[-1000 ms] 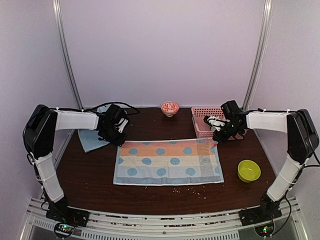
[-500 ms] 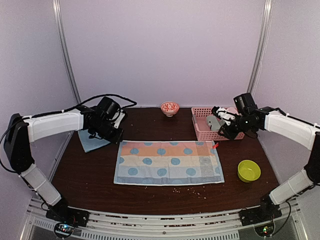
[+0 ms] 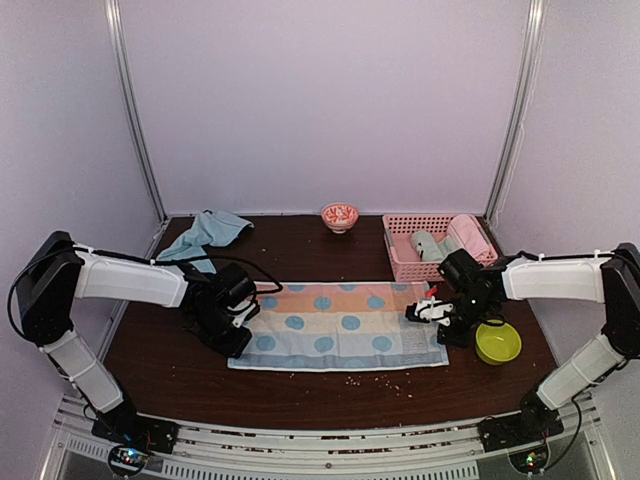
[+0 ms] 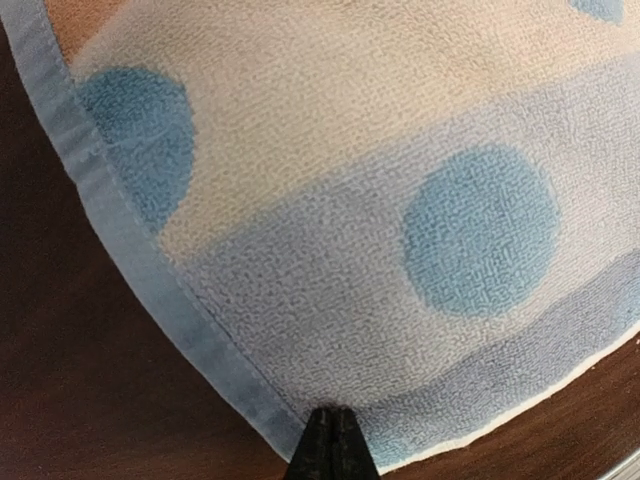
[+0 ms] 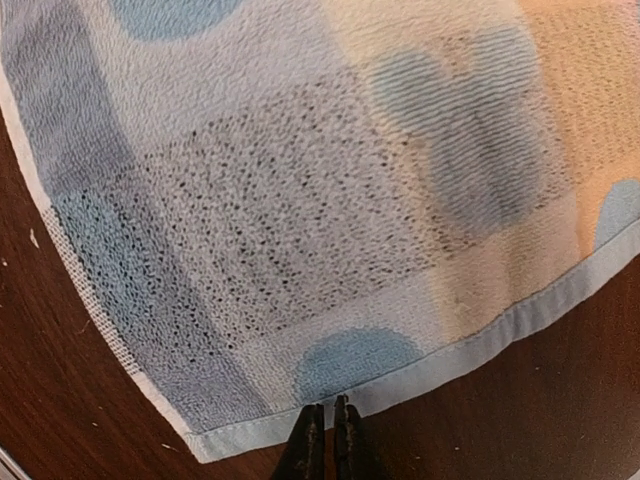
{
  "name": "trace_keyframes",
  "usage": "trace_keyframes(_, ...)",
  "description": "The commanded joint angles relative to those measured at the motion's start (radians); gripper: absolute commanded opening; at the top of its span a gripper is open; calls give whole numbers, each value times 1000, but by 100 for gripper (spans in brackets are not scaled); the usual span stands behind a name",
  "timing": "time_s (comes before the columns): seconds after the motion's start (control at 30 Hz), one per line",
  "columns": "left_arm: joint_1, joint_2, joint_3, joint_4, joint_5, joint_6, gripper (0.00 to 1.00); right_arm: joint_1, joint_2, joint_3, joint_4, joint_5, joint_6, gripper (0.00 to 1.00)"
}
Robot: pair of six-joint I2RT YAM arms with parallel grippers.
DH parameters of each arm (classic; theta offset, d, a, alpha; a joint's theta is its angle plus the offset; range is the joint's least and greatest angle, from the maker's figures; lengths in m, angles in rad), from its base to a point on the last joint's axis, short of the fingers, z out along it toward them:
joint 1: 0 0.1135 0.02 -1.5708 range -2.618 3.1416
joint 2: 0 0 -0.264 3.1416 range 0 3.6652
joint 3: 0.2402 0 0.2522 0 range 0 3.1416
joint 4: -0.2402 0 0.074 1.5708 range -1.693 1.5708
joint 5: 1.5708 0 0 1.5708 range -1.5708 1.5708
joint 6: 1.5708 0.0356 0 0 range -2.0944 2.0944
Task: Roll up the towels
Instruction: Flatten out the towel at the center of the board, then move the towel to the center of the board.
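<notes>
A spotted towel [image 3: 340,325] with blue dots on orange, white and pale-blue bands lies flat in the middle of the table. My left gripper [image 3: 240,328] is at its near-left corner. In the left wrist view that gripper [image 4: 330,412] is shut, its tips pressing on the cloth [image 4: 350,200] just inside the hem. My right gripper [image 3: 432,312] is at the towel's right edge. There the right gripper [image 5: 328,405] has closed to a thin slit on the hem of the towel [image 5: 300,200]. A plain light-blue towel [image 3: 205,230] lies crumpled at the back left.
A pink lattice basket [image 3: 400,262] at the back right holds rolled cloths. A lime-green bowl [image 3: 497,342] sits close to my right arm. A small red-and-white bowl [image 3: 340,215] stands at the back centre. Crumbs lie near the towel's front edge.
Both arms have swung from the back of the table down to the spotted towel's two ends. The plain towel at the back left is now uncovered.
</notes>
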Motion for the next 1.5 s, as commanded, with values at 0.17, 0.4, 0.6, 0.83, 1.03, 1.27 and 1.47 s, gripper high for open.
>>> trace_keyframes(0.17,-35,4,-127,38,2,-106,0,101,9,-95,7,118,-45,5)
trace_keyframes(0.4,-122,-59,-209,12,14,-202,0,207,-54,-128,-72,123,-27,5)
trace_keyframes(0.6,-141,-174,-262,-136,0,-336,0,248,-137,-132,-130,136,-39,5)
trace_keyframes(0.83,-141,-245,-272,-202,2,-382,0,249,-106,-111,-189,161,-48,5)
trace_keyframes(1.03,-144,-298,4,-298,-47,-290,17,241,-182,32,-268,87,-9,14)
trace_keyframes(1.27,132,-252,154,-259,-137,-100,44,24,-38,301,-192,3,147,28)
trace_keyframes(1.47,331,-175,125,39,-58,-31,49,-54,183,421,-119,-59,274,28)
